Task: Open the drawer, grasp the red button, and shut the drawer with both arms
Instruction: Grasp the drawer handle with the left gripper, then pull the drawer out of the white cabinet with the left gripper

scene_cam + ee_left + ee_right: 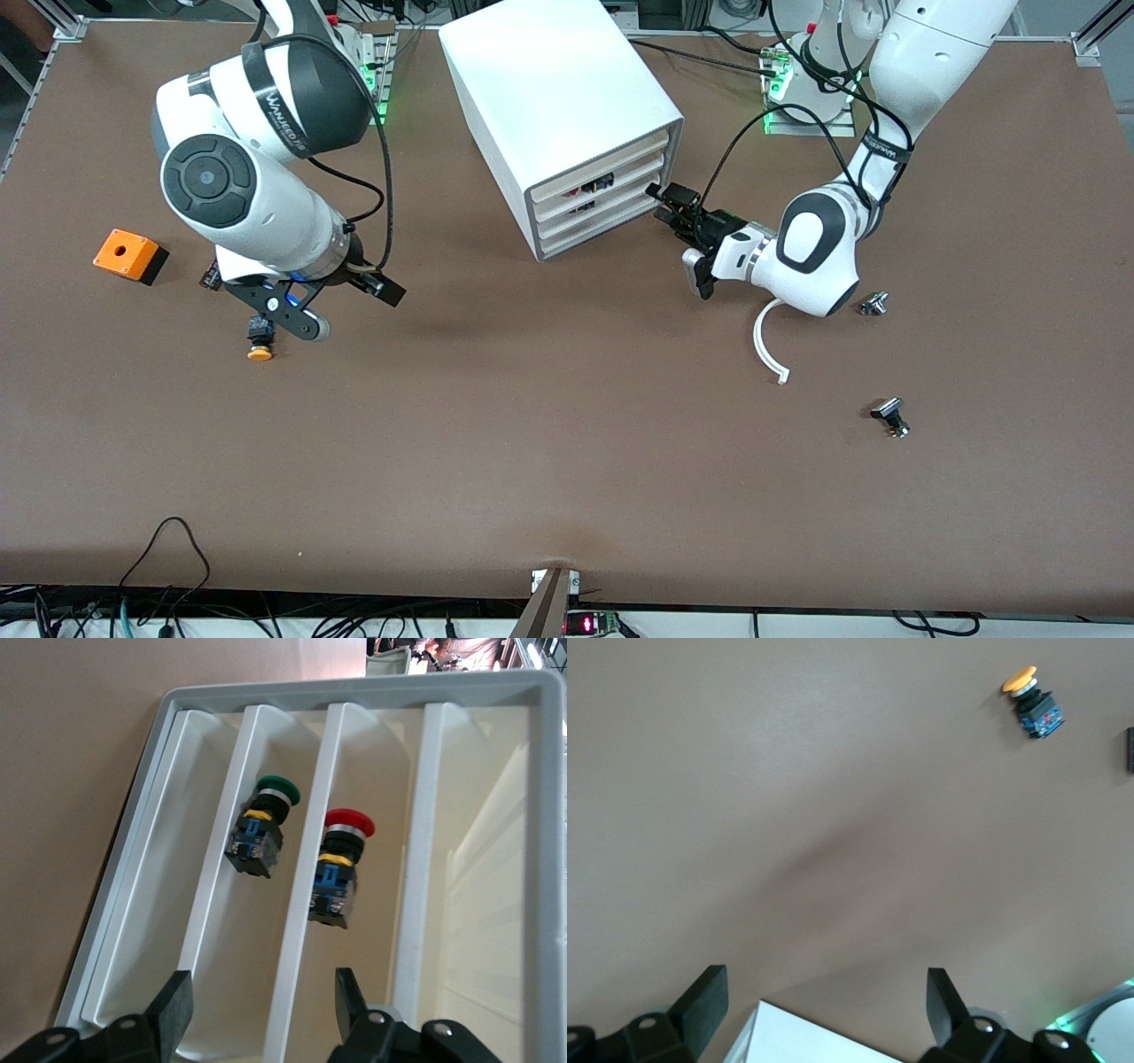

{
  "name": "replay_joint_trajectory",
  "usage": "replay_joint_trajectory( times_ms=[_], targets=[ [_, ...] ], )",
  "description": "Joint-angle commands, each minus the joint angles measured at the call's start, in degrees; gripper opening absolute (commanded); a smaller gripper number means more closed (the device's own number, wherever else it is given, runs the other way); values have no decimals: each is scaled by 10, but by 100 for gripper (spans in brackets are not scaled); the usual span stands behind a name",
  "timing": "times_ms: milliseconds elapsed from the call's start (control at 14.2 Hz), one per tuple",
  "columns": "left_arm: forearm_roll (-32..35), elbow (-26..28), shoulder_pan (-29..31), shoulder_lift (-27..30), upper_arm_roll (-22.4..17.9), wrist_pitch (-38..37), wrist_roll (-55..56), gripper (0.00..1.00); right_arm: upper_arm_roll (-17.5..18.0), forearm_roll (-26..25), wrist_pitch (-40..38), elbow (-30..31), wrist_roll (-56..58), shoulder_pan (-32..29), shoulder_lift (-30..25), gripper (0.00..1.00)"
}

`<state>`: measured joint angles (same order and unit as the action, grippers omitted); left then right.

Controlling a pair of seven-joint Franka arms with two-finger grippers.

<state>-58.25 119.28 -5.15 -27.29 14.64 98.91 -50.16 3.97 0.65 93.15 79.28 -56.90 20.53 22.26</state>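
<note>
Brown tabletop (567, 461) bears white cabinet (554, 106); left hand (264, 997) spread at drawer (390, 930); right hand (824, 997) spread.

High front camera facing robots, left wrist close on cabinet (567, 115)

Even, bright overhead light on the brown bench (567, 443), matte, no glare. Soft short shadows under both arms and beside the white cabinet (554, 97); its top nearly blown out. Green LED glow at both arm bases. Left wrist view: drawer (354, 700) interior warm-lit, walls slightly washed, fingers (177, 1005) dark. Right wrist view: diffuse shadow band across the bench, slightly soft throughout.
</note>
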Motion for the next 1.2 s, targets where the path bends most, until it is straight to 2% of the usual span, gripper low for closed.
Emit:
replay_joint_trajectory(
  times_ms=[0,141,352,422,492,562,633,1125],
  targets=[
    [-21,37,0,18,23,53,-25,70,-1,11,3,-38,-54,16,25,99],
    [-27,38,1,15,34,54,-29,61,-1,34,14,-57,-92,22,37,99],
    [-28,41,1,15,43,56,-30,58,-1,48,31,-67,-123,23,42,99],
    [-28,41,1,15,43,56,-32,53,-1,48,34,-68,-127,28,43,99],
    [-28,41,1,15,43,56,-41,41,-1,48,40,-71,-136,31,45,99],
    [-28,41,1,15,43,53,-53,11,-1,49,43,-74,-145,32,46,99],
    [-28,39,0,9,43,54,-61,0,-1,49,44,-81,-153,38,52,99],
    [-27,26,5,5,43,52,-55,0,-1,49,45,-124,-210,60,83,99]
  ],
)
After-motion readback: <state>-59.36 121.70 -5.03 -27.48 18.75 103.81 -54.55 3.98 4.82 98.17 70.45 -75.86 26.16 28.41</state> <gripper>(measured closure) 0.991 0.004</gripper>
